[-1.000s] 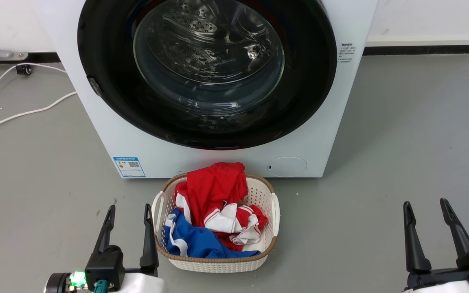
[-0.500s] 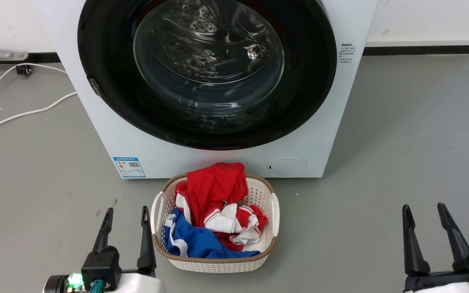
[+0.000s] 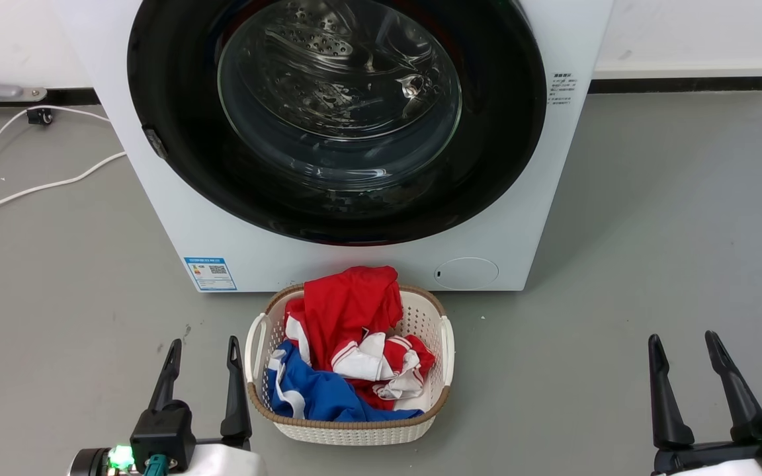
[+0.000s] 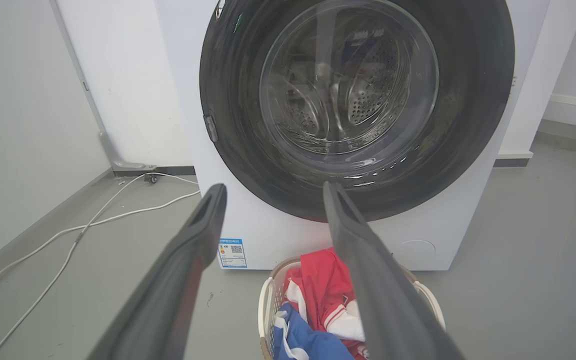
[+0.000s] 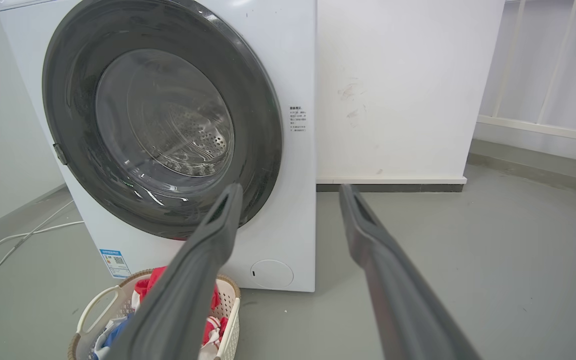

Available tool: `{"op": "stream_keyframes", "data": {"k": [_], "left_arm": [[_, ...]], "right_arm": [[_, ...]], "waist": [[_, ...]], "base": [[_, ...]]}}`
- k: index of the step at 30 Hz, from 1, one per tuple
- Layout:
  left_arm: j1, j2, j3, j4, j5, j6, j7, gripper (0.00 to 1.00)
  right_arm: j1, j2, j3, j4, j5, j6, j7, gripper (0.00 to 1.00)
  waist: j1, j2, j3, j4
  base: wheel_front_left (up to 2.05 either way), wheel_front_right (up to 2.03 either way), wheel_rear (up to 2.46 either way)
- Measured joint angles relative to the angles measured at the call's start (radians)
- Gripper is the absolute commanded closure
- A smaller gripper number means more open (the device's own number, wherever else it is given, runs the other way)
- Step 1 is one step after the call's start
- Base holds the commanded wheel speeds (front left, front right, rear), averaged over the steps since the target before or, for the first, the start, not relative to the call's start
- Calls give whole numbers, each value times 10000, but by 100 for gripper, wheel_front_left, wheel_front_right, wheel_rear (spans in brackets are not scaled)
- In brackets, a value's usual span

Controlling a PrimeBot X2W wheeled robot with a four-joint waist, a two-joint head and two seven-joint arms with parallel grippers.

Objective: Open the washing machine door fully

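1. The left gripper (image 3: pixel 204 342) hovers above the floor (image 3: pixel 652 231), fingers spread and empty, just left of the basket (image 3: pixel 445 344).
2. The right gripper (image 3: pixel 682 337) is likewise spread and empty, well right of the basket.
3. The basket stands on the floor between them, holding red, white and blue clothes (image 3: pixel 348 311).
4. Just behind it, the washing machine door (image 3: pixel 176 139) sits shut, flush against the washing machine (image 3: pixel 354 264), apart from both grippers.
5. A white cable (image 3: pixel 43 185) lies along the floor's far left edge.
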Motion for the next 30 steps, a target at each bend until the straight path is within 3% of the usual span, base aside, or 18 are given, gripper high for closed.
{"op": "stream_keyframes", "data": {"k": [3, 4, 5, 6, 10, 14, 17, 24, 30], "left_arm": [[0, -10, 21, 10, 2, -8, 0, 0], [0, -13, 33, 13, 4, -8, 0, 0], [0, -17, 35, 17, 10, -8, 0, 0], [0, -19, 38, 21, 31, -8, 0, 0], [0, -31, 63, 27, 61, -10, 0, 0], [0, -40, 98, 35, 69, -12, 0, 0], [0, -44, 115, 40, 73, -25, 0, 0], [0, -52, 169, 52, 73, -69, 0, 0], [3, -54, 199, 67, 73, -96, 0, 0]], "right_arm": [[1, 0, 8, 10, -19, 0, 0, 4], [1, 0, 13, 12, -44, 0, 0, 27], [1, 0, 8, 10, -59, 0, 0, 79], [1, 0, 4, 6, -63, 0, 0, 100], [1, 0, 79, -10, -48, 0, 0, 100], [-13, -2, 86, 36, 1749, -2, 0, 100], [-86, -2, 33, -4, 3691, -2, 0, 100], [-36, 2, 176, 311, 9428, -4, -2, 100], [-22, 0, 729, 236, 12460, -2, -2, 100]], "waist": [[0, 0, -13, 2], [0, 0, -17, 2], [0, 0, -20, 2], [0, 0, -20, 2], [0, 0, -16, 7], [0, 0, -17, -3], [0, 0, -28, -17], [-1, 0, -63, -32], [0, 0, -65, -55]], "base": [[0, 0, 0], [0, 0, 0], [0, 0, 0], [0, 0, 0], [0, 0, 0], [0, 0, 0], [0, 0, 0], [0, 0, 0], [0, 0, 0]]}}
